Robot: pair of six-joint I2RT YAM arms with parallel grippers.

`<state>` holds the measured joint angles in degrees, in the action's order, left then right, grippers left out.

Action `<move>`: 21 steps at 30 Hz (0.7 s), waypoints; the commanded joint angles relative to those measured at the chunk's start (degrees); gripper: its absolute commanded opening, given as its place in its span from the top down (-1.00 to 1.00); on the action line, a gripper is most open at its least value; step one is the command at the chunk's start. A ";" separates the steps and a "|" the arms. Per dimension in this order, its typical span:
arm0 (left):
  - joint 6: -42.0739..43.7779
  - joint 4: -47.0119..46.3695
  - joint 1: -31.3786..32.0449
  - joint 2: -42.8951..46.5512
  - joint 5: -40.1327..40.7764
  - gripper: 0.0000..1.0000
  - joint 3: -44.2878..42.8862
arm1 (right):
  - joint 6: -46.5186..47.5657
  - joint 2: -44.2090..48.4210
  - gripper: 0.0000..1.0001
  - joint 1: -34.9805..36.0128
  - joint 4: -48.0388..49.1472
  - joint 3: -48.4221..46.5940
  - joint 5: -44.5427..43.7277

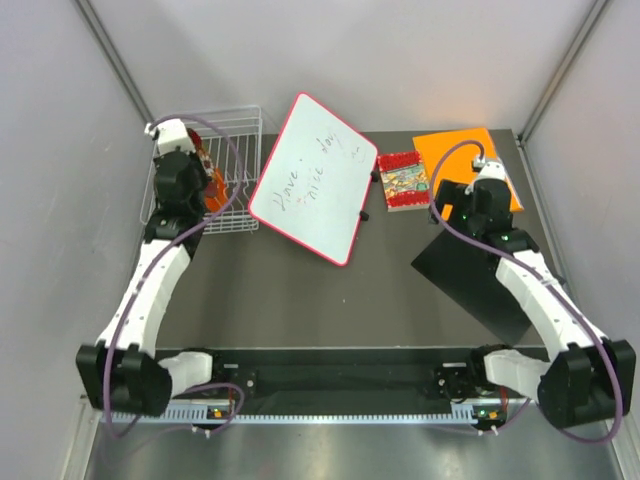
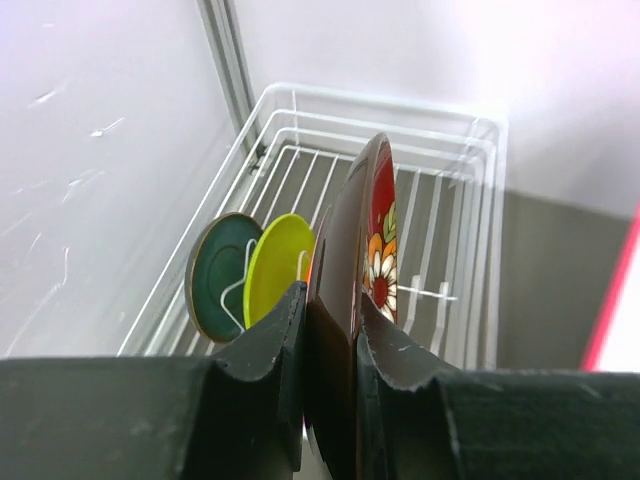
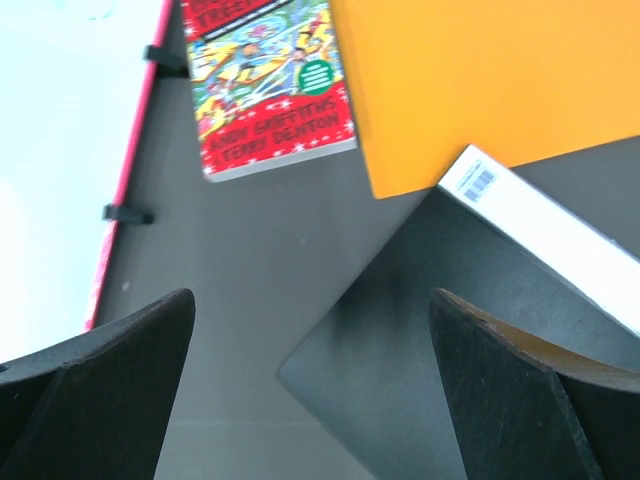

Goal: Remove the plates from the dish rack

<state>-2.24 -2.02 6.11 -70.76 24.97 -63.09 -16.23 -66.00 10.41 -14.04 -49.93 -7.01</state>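
Observation:
The white wire dish rack [image 1: 240,135] stands at the far left of the table; it also shows in the left wrist view [image 2: 450,130]. My left gripper [image 2: 330,300] is above it, shut on the rim of the dark red plate [image 2: 380,200], which stands upright with its flowered side to the right. The lime green plate [image 2: 278,265] and the dark teal plate [image 2: 220,270] stand upright just to its left. Only an orange sliver [image 2: 311,265] of the orange plate shows between the lime green plate and the dark red plate. In the top view the left gripper [image 1: 200,165] hangs over the rack. My right gripper [image 3: 312,300] is open and empty above the table.
A pink-framed whiteboard [image 1: 312,178] lies tilted beside the rack. A red paperback [image 1: 402,180], an orange sheet [image 1: 455,148] and a black flat item [image 1: 470,275] lie at the right, under the right gripper [image 1: 458,205]. Grey walls enclose the table.

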 commanded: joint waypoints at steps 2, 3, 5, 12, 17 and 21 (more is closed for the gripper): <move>-11.80 8.78 0.22 12.64 -9.56 1.00 1.30 | -1.52 7.80 -0.99 1.98 -1.51 1.85 6.82; -13.39 9.57 0.22 13.80 -12.29 1.00 1.56 | -1.96 8.60 -0.96 2.33 -1.77 2.47 8.74; -19.10 11.95 0.31 17.13 -21.51 1.00 2.79 | -2.75 10.70 -0.90 3.29 -2.13 3.00 11.30; -32.54 9.24 1.18 22.95 -42.36 1.00 9.47 | -7.41 15.54 -0.92 7.24 0.59 7.56 17.37; -37.66 2.56 6.80 26.72 -45.46 1.00 19.22 | -11.62 17.48 -0.92 11.90 4.98 10.46 20.71; -40.12 -3.24 14.62 27.52 -39.76 1.00 24.59 | -14.88 16.78 -0.91 17.69 10.43 13.36 21.25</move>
<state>-36.56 7.88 15.05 -45.54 -15.40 -40.88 -26.37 -49.56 23.22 -11.49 -38.24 11.55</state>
